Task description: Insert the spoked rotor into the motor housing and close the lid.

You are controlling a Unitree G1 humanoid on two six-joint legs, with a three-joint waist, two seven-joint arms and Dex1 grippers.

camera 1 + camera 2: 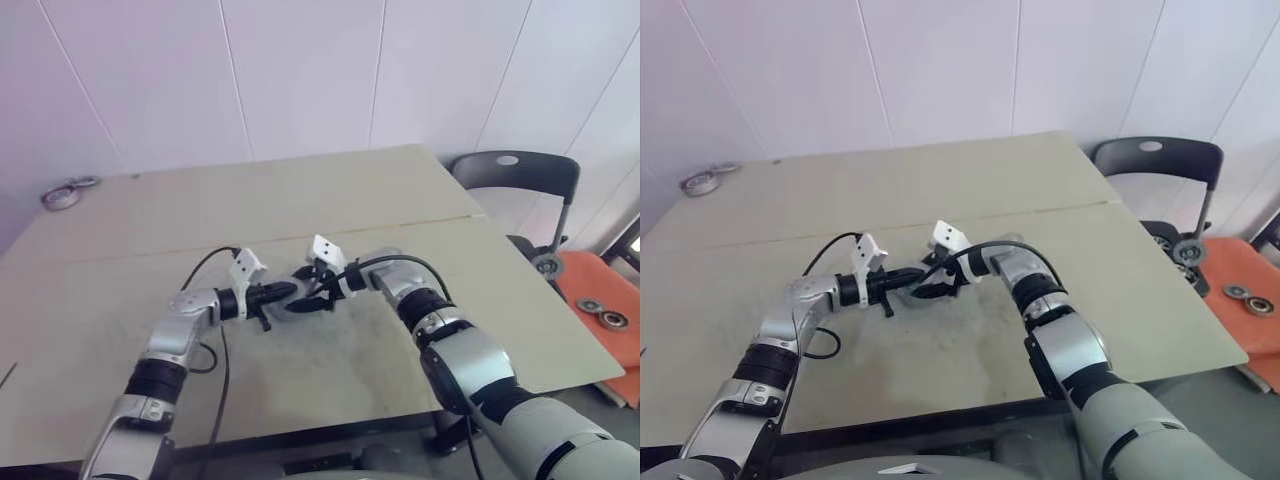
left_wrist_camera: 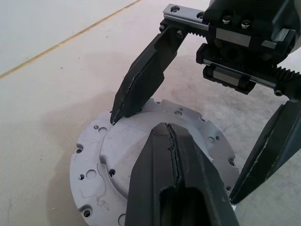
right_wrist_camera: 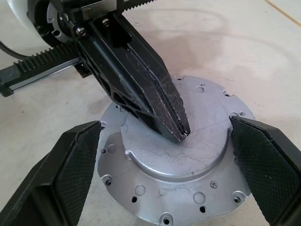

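My two grippers meet over the middle of the desk (image 1: 120, 250), a bit toward its near edge. My left gripper (image 3: 176, 129) has its fingers pressed tight together, with nothing between them. The tips rest on the round silver lid (image 3: 188, 155). The lid lies flat on the desk and covers the housing, so I cannot see the rotor. My right gripper (image 2: 171, 155) is wide open. Its fingers (image 3: 75, 165) stand on either side of the lid and hold nothing. Far off, at the left far corner of the desk, lie some rings (image 1: 68, 192).
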